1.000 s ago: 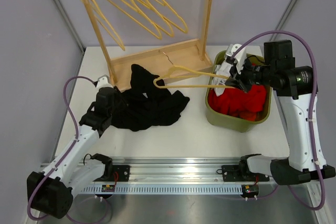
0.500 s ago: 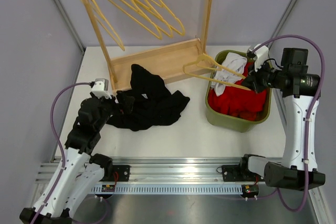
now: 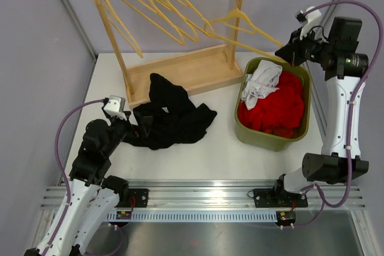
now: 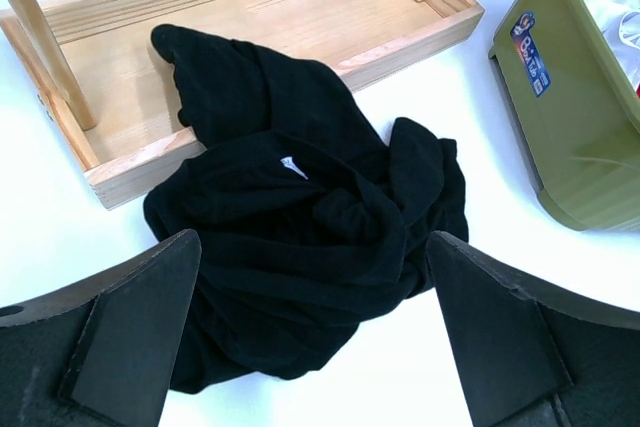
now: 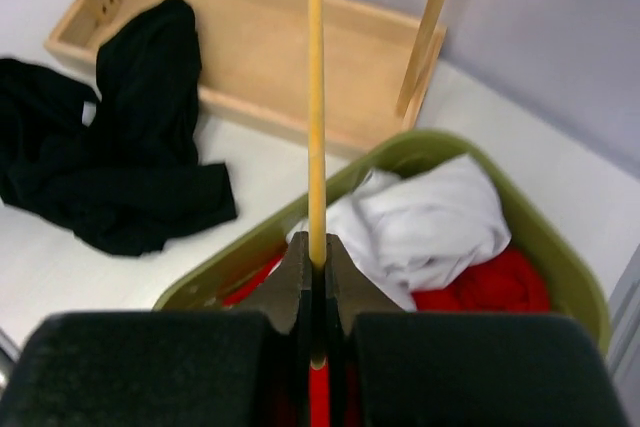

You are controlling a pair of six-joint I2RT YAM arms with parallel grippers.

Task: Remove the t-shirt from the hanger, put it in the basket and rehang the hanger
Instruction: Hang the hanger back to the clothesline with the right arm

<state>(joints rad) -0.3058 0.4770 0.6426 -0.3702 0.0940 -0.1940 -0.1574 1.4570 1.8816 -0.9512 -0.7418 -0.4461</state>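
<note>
The bare hanger (image 5: 316, 97) was gripped by the right hand (image 5: 317, 269); the left hand (image 3: 134, 125) was held open over the black t-shirt (image 4: 300, 217) heaped on the counter (image 3: 210, 154).

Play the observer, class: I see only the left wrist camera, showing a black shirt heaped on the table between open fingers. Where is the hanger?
Observer: The hanger is clear of the shirt, lifted in the air beside the rack.
Operator: What holds it up?
Observer: The right gripper, shut on one thin bar of it.
Operator: Is anything on the rack itself?
Observer: Several bare hangers hang from its top rail.
</note>
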